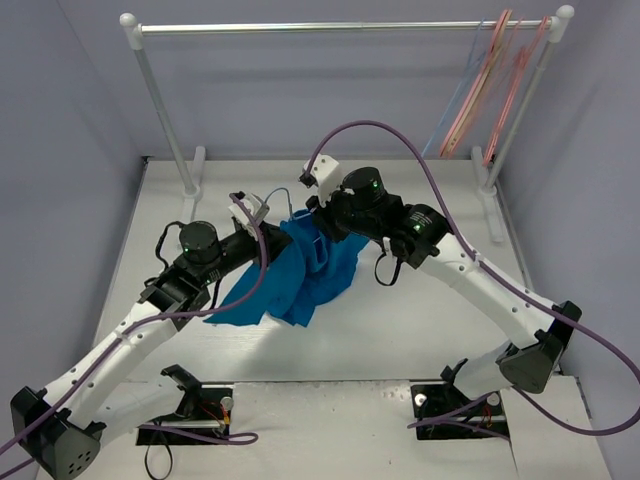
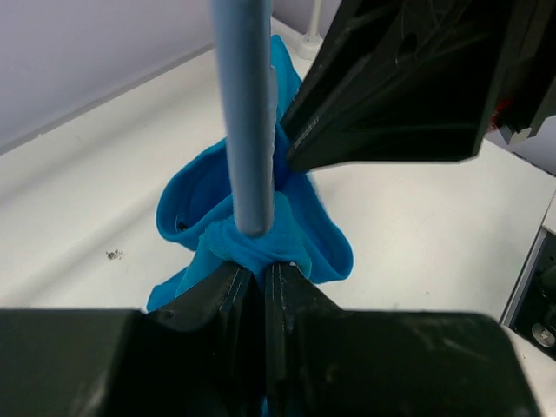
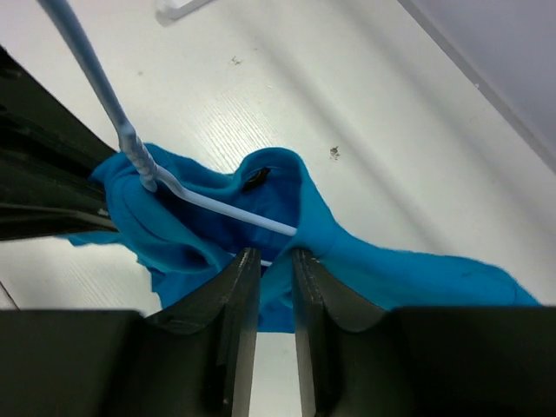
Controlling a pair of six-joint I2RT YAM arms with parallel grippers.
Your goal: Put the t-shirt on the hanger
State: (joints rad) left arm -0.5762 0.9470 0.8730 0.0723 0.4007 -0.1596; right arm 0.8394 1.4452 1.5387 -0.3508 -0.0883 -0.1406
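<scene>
Nearest the overhead lens, the two white jointed arms, left [image 1: 120, 345] and right [image 1: 490, 285], rise from their bases and lean inward over the white planked bench [image 1: 420, 330]. At the far edge of the bench stands a white clothes rack with a metal rail [image 1: 330, 27], and a bunch of thin pink wire hangers [image 1: 495, 85] hangs at the rail's right end. The bright medium-blue fabric t-shirt [image 1: 300, 275] sits mid-bench between the arms. Its upper part is gathered up where the two wrists meet, and the rest spreads down toward the near left, apparently resting on the bench. The thin light-blue wire hanger [image 2: 246, 113] is held up at that same spot. Its twisted neck stands just above the cloth, and one wire arm runs across an opening in the shirt and into the folds. The left gripper [image 2: 262, 274] is clenched on a tight bunch of the blue fabric directly under the end of the hanger's stem. The right gripper [image 3: 273, 256] faces it close by, jaws a narrow slit apart with an edge of the shirt at their tips. Whether they pinch that edge cannot be told.
</scene>
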